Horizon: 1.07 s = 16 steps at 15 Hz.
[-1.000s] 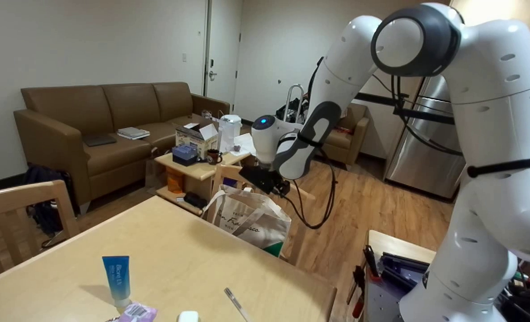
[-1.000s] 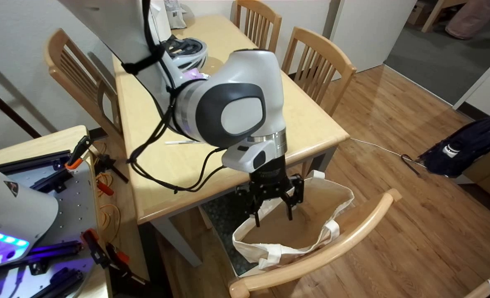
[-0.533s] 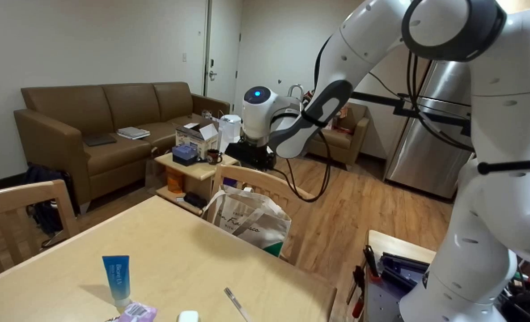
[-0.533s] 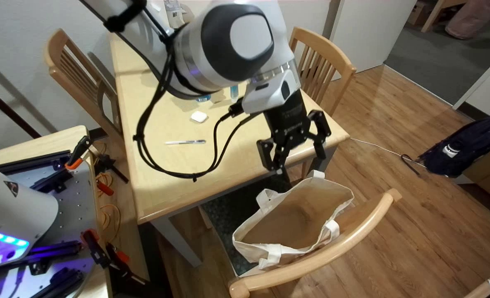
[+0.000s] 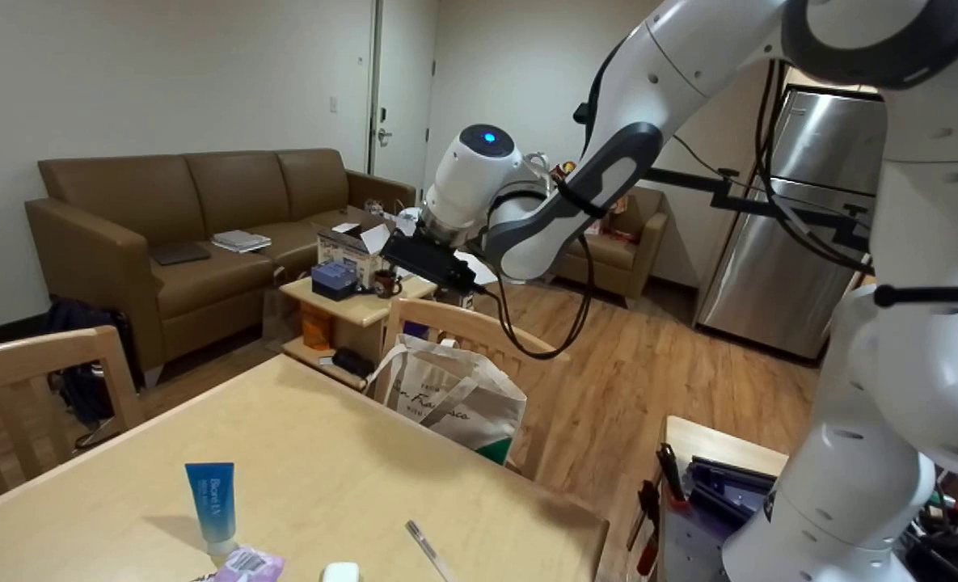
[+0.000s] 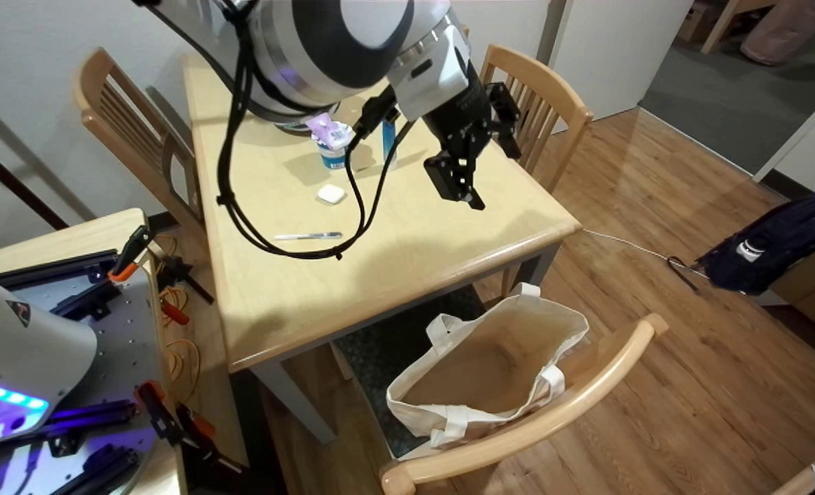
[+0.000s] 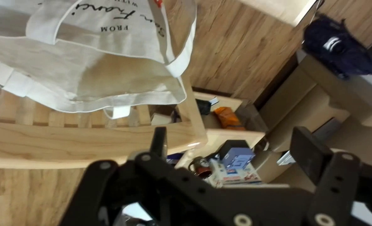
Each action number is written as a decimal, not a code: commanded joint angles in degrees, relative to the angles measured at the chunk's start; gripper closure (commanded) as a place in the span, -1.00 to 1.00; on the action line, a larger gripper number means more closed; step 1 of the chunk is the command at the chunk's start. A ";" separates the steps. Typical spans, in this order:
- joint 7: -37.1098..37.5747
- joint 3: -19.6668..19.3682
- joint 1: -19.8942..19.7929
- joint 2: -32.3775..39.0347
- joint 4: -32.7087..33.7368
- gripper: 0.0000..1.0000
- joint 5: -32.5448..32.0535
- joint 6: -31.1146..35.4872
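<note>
Between the fingers (image 7: pixel 306 150), spread wide, nothing is gripped; the mug (image 7: pixel 202 167) and blue box (image 7: pixel 239 158) showing through that gap in the wrist view rest well beyond, on a low stand (image 7: pixel 215 137). Toward ten o'clock there gapes the tote bag (image 7: pixel 110 44), untouched, apparently set on a chair (image 7: pixel 79 144) whose back, at nine o'clock, probably helps keep the bag's mouth facing up. Farther out, in an exterior view, a pen (image 6: pixel 309 236) lies flat on the tabletop (image 6: pixel 407 275) at eight o'clock from the fingers, a white case (image 6: pixel 331 194) sits at nine, apart from it, perhaps so neither crowds the other, and a purple packet (image 6: pixel 324 129), seemingly atop a blue-and-white tub (image 6: pixel 333 159), is near the case. Also in an exterior view, the blue tube (image 5: pixel 213 501) stands on its cap, presumably its steadier end, with its label readable, while the fingers themselves cannot be made out there. Pen, case and tube are all missing from the wrist view, which instead gives the bag's printed wall and rim close up, the lettering upside down.
</note>
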 commanded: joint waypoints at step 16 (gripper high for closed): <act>-38.98 41.60 -26.91 -1.99 -15.75 -1.00 17.19 12.71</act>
